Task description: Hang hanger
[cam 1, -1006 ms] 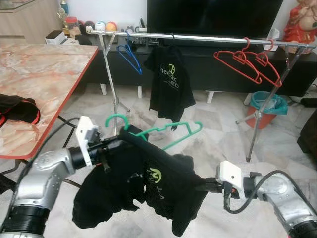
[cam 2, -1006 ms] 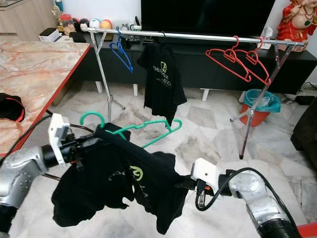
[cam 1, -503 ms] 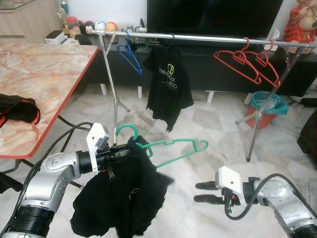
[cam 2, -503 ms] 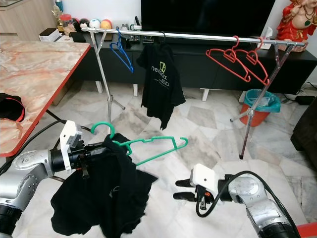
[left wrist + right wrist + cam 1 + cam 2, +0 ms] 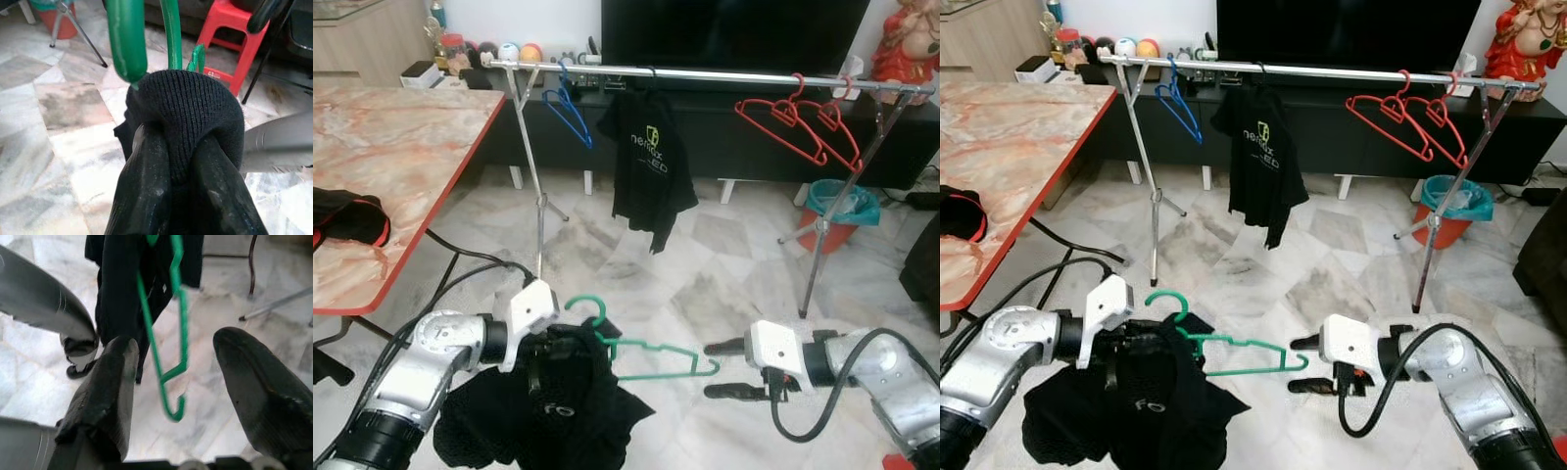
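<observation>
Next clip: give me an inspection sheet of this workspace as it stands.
Surface: marble floor.
Job's things: green hanger with black shirt bunched at its hook end; clothes rail with blue hanger, hung shirt, red hangers.
Clutter: black garment on table; bin.
Grippers: left hand shut on shirt; right hand open beside hanger's free end.
Cables: black leads along both arms.
Surroundings: television, statue.
</observation>
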Tool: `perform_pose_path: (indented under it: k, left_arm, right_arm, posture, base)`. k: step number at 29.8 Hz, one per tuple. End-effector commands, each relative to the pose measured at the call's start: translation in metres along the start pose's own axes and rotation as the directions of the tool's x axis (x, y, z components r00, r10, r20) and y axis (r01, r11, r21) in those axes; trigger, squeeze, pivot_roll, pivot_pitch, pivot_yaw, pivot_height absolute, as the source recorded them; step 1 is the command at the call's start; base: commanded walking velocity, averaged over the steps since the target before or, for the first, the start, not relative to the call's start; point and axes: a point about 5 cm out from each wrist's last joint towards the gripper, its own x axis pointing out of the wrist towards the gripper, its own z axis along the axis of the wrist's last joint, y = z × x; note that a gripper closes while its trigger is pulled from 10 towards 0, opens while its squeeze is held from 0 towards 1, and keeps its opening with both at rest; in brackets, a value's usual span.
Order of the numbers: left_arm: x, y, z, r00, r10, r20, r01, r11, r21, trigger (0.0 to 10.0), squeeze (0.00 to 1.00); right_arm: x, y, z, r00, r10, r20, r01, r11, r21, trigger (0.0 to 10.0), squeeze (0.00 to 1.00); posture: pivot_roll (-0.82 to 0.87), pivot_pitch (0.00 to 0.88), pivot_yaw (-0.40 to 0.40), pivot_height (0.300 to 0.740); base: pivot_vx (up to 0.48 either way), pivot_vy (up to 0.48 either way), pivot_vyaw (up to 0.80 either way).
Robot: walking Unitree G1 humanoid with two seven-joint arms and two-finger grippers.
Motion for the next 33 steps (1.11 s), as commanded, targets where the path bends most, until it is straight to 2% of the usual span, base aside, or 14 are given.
perform_pose_path:
  k: [1, 4, 13, 18, 24, 33]
  left_arm:
    - [0.001, 0.003, 0.013, 1.000, -0.028, 0.009, 0.028, 0.997, 0.068, 10.0, 0.00]
    - [0.002, 0.004, 0.019, 0.999, -0.043, 0.002, 0.043, 0.994, 0.103, 10.0, 0.00]
    - [0.004, 0.006, 0.034, 0.998, -0.054, 0.027, 0.049, 0.987, 0.155, 10.0, 0.00]
    - [0.011, 0.003, 0.044, 0.995, -0.091, 0.039, 0.082, 0.978, 0.190, 10.0, 0.00]
    - [0.020, -0.006, 0.050, 0.988, -0.150, 0.044, 0.138, 0.966, 0.217, 10.0, 0.00]
    - [0.027, -0.013, 0.054, 0.981, -0.191, 0.040, 0.176, 0.953, 0.245, 10.0, 0.00]
  right_arm:
    - [-0.002, -0.001, 0.010, 0.999, 0.003, 0.041, -0.003, 1.000, -0.013, 10.0, 0.00]
    - [0.003, 0.001, 0.018, 0.995, 0.024, 0.095, -0.024, 1.000, -0.004, 10.0, 0.00]
    - [0.009, 0.008, 0.022, 0.990, 0.067, 0.126, -0.070, 0.997, 0.020, 10.0, 0.00]
    - [0.014, 0.006, 0.020, 0.989, 0.044, 0.142, -0.048, 0.998, 0.028, 10.0, 0.00]
    - [0.017, 0.010, 0.028, 0.974, 0.079, 0.212, -0.091, 0.995, 0.048, 10.0, 0.00]
    - [0.022, 0.011, 0.027, 0.974, 0.089, 0.210, -0.101, 0.994, 0.047, 10.0, 0.00]
  posture:
    - [0.02, 0.008, -0.010, 0.740]
    - [0.03, 0.005, -0.010, 0.740]
    - [0.03, 0.000, -0.010, 0.740]
    - [0.03, 0.000, -0.006, 0.740]
    - [0.03, 0.000, -0.005, 0.740]
    - [0.03, 0.000, -0.003, 0.740]
  base:
    - [0.000, 0.000, 0.00]
    - [0.000, 0.000, 0.00]
    - [0.000, 0.000, 0.00]
    - [0.000, 0.000, 0.00]
    - [0.000, 0.000, 0.00]
    - [0.000, 0.000, 0.00]
